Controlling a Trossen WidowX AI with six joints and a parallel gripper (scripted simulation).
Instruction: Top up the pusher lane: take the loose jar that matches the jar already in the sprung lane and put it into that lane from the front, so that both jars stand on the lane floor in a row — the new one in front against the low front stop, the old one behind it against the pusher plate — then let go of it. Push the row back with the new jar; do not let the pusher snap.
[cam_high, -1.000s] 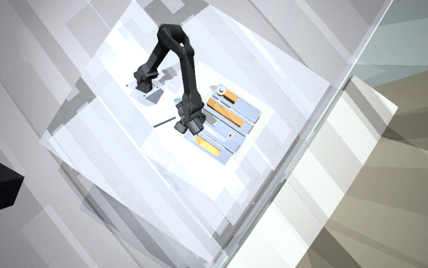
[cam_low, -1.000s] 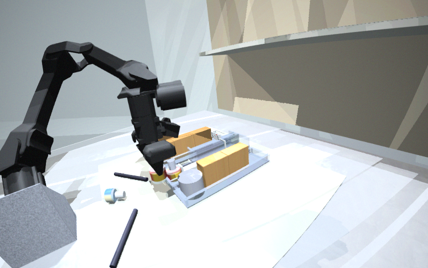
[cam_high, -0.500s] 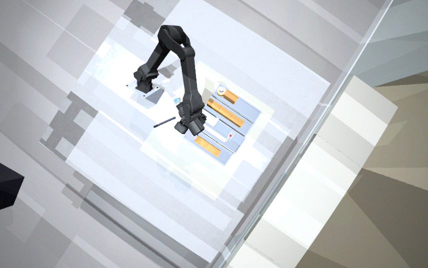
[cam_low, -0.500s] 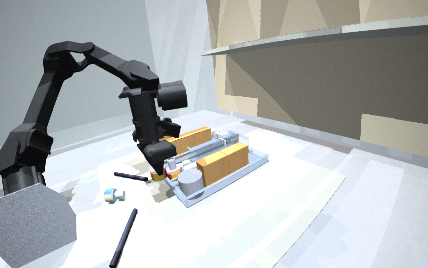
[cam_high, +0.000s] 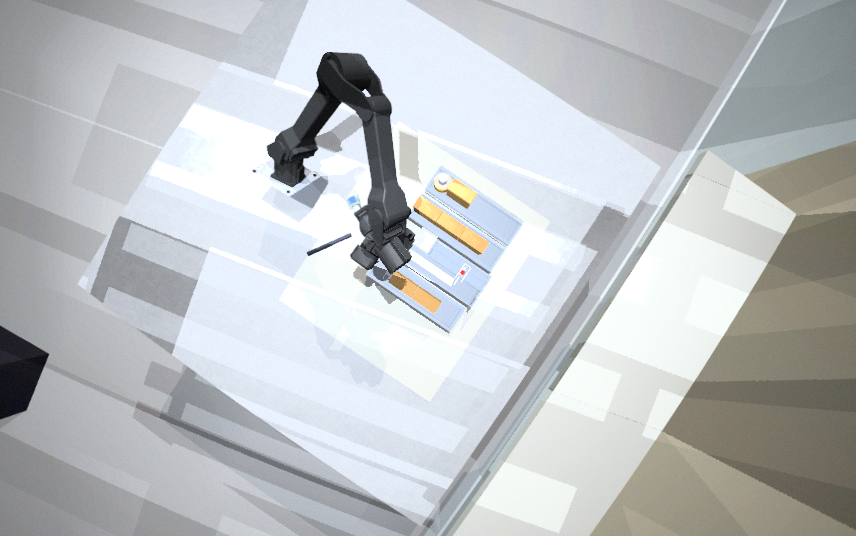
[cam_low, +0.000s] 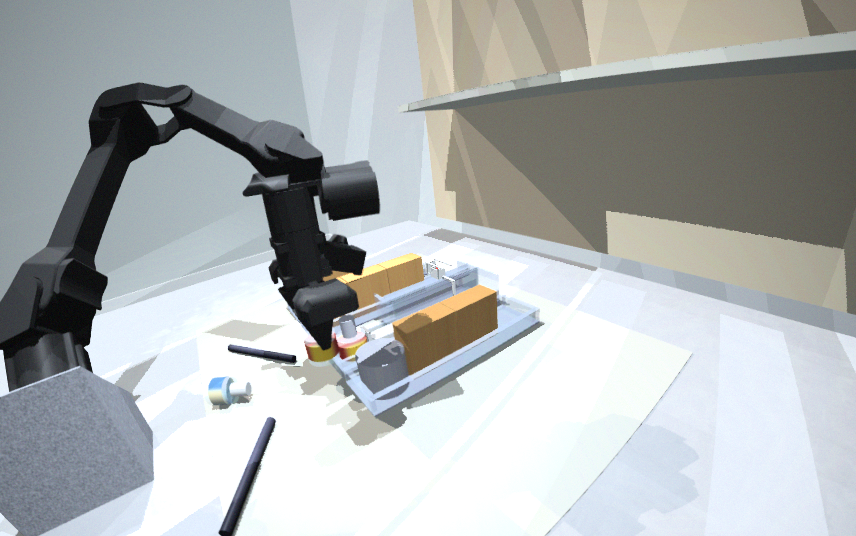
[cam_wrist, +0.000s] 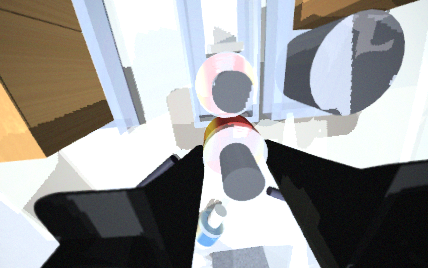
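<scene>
With its fingers clamped on the red-banded jar (cam_wrist: 235, 150), the gripper (cam_wrist: 234, 172) looks set to push the lane's matching jar (cam_wrist: 226, 85) back.

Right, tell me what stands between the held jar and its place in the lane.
The old jar stands at the lane's front, directly ahead of the held jar in the tool. Nothing else visible intervenes.

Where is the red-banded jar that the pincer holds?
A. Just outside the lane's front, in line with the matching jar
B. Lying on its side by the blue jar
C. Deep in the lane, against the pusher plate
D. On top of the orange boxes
A: the pincer is shut on the jar, which sits just before the lane's front stop, with the matching jar right behind the stop.
</scene>
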